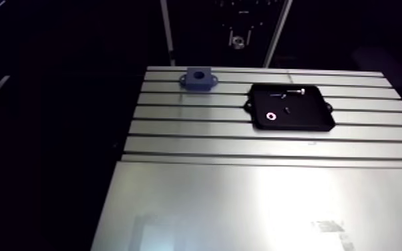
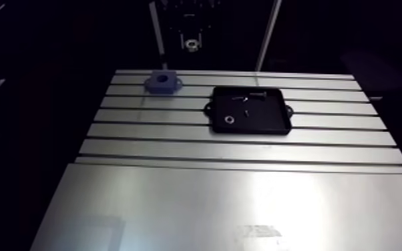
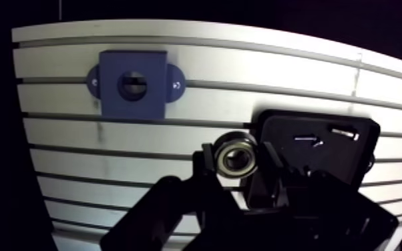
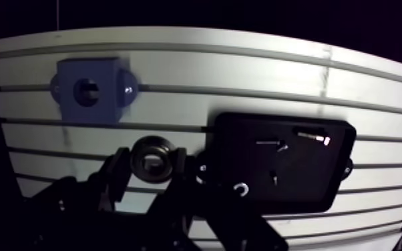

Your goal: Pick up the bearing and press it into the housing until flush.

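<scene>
A steel bearing (image 3: pixel 238 140) is pinched between my gripper's (image 3: pixel 237 160) two dark fingers, held above the slotted table. The blue housing (image 3: pixel 151 100), a square block with a round bore and two side ears, sits on the table ahead of the gripper and off to one side, apart from the bearing. In the arm view the housing (image 1: pixel 197 79) stands near the table's far edge. The gripper with the bearing (image 1: pixel 238 41) hangs small beyond that edge, above table height.
A black tray (image 1: pixel 307 119) lies on the table to the right of the housing. It holds a small ring (image 1: pixel 271 116) and a few screws (image 1: pixel 296 92). The tray (image 3: pixel 337 167) sits well below the gripper. A smooth plate (image 1: pixel 244 207) covers the table's near part.
</scene>
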`<state>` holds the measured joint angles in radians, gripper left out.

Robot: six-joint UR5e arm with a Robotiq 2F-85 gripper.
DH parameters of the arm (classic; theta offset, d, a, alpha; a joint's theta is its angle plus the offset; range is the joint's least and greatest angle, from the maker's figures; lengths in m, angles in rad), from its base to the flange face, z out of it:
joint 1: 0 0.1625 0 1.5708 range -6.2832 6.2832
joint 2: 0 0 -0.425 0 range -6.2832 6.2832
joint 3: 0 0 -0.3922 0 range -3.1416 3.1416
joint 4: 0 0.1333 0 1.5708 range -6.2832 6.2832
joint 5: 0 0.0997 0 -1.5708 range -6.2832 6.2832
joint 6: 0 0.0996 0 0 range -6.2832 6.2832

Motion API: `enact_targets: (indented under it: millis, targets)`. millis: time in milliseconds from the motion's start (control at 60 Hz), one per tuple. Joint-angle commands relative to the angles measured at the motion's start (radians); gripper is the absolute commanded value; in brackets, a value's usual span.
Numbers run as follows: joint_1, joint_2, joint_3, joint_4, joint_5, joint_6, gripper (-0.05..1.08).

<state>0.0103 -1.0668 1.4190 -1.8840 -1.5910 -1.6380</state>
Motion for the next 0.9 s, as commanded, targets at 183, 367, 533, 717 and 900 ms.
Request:
enact_targets:
  millis: [183, 367, 533, 717, 900]
  targets:
    - [0.054, 0.087, -0.086, -0.003, 0.003, 0.005, 0.66]
    - [0.063, 0.115, -0.099, -0.004, 0.007, 0.012, 0.66]
    - [0.074, 0.134, -0.105, -0.005, 0.007, 0.017, 0.66]
    - [0.095, 0.16, -0.11, -0.026, 0.012, 0.017, 0.66]
    - [0.107, 0.173, -0.111, -0.033, 0.012, 0.017, 0.66]
